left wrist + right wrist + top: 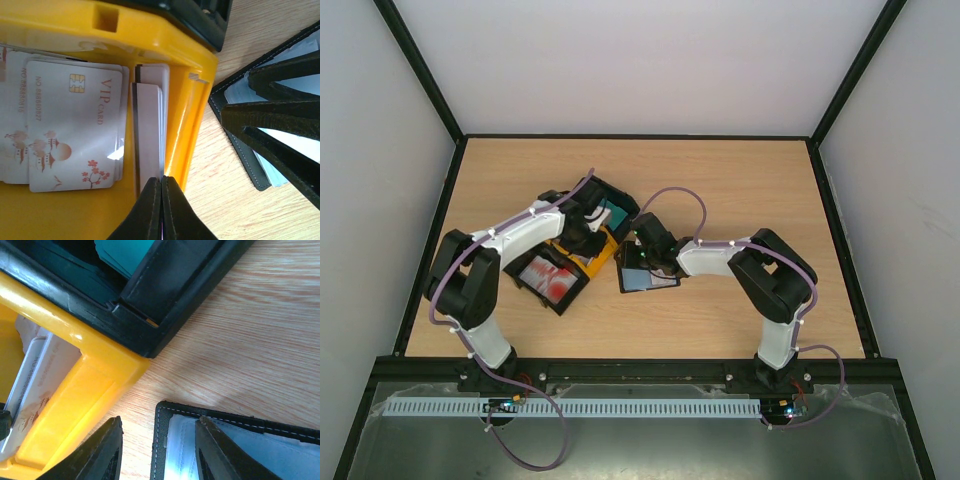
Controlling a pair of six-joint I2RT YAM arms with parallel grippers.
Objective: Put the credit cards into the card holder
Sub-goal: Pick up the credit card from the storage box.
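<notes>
Pale white-pink credit cards [75, 130] lie in the yellow tray [195, 110]. One pale card [149, 130] stands on edge against the tray's wall. My left gripper [161, 181] is shut on its end; in the top view it [588, 232] sits over the tray. The black card holder [645, 278] lies open on the table beside the tray, clear pockets up. My right gripper [160, 421] is open and straddles the holder's corner [225, 415], with one finger on a pocket and the other over bare wood. The holder's edge also shows in the left wrist view [255, 172].
A black tray [610, 205] with teal cards [125, 250] abuts the yellow tray's far side. Another black tray [550, 280] with red-and-white cards sits to the near left. Wood table [750, 180] stretches to the right and back, inside a walled enclosure.
</notes>
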